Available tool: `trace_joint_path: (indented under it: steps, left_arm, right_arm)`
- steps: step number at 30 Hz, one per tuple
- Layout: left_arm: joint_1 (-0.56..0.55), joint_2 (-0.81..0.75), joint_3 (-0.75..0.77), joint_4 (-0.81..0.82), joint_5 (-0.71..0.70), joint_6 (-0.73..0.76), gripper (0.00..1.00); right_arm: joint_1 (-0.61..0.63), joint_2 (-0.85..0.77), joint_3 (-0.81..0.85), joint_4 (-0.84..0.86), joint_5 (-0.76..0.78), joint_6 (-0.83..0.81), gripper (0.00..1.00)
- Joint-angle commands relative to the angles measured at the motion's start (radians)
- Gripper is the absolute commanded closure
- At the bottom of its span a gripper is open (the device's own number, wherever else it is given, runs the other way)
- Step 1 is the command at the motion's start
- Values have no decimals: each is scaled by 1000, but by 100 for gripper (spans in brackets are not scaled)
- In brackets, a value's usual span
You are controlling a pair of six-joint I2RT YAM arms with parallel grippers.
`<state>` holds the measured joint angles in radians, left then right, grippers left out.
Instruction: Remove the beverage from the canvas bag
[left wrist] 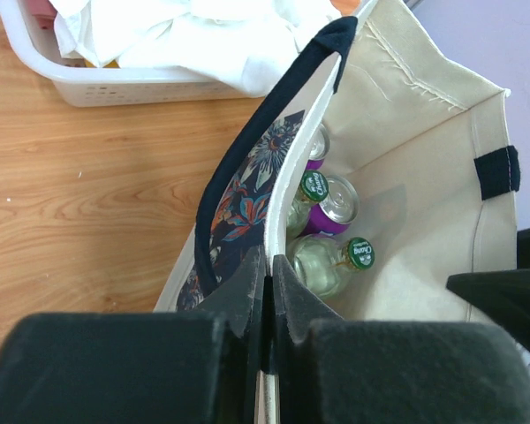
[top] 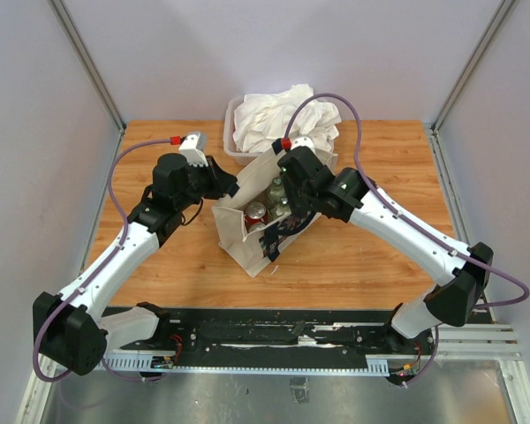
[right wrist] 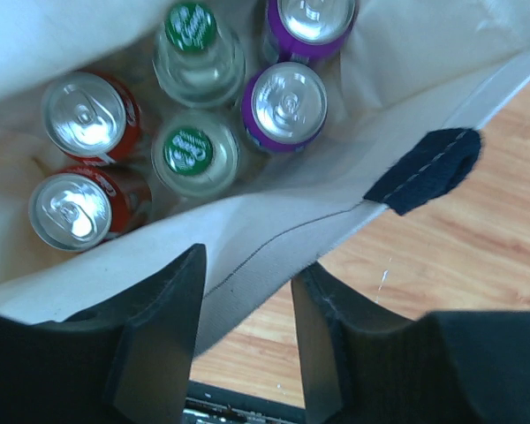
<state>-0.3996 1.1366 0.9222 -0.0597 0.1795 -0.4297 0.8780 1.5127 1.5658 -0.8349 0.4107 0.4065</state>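
Note:
The cream canvas bag (top: 238, 243) stands open mid-table with a navy floral print (left wrist: 247, 199) on one side. Inside stand two red cans (right wrist: 88, 115), two green-capped glass bottles (right wrist: 190, 150) and two purple cans (right wrist: 287, 102). A red can (top: 256, 212) and a bottle (top: 276, 188) also show from above. My left gripper (left wrist: 268, 274) is shut on the bag's left rim, by the navy handle (left wrist: 274, 115); in the top view it (top: 228, 187) sits at the bag's left edge. My right gripper (right wrist: 247, 265) is open above the bag's rim (right wrist: 274, 221), holding nothing, over the bag's right side (top: 287, 216).
A clear tub (top: 234, 146) heaped with white cloth stands right behind the bag, also in the left wrist view (left wrist: 115, 84). A navy strap end (right wrist: 428, 168) sticks out from the bag's rim. The wooden table (top: 362, 265) ends at a black rail in front.

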Motion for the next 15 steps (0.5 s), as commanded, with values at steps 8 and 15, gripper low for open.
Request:
trace_joint_path:
  steps: [8,15]
  left_arm:
    - [-16,-15,-25,43,12,-9,99]
    - [-16,-34,-61,39,7,-14,100]
  right_arm:
    - [21,-133,-261,-56,0,121,62]
    - [22,-112,-347,-49,-13,132,62]
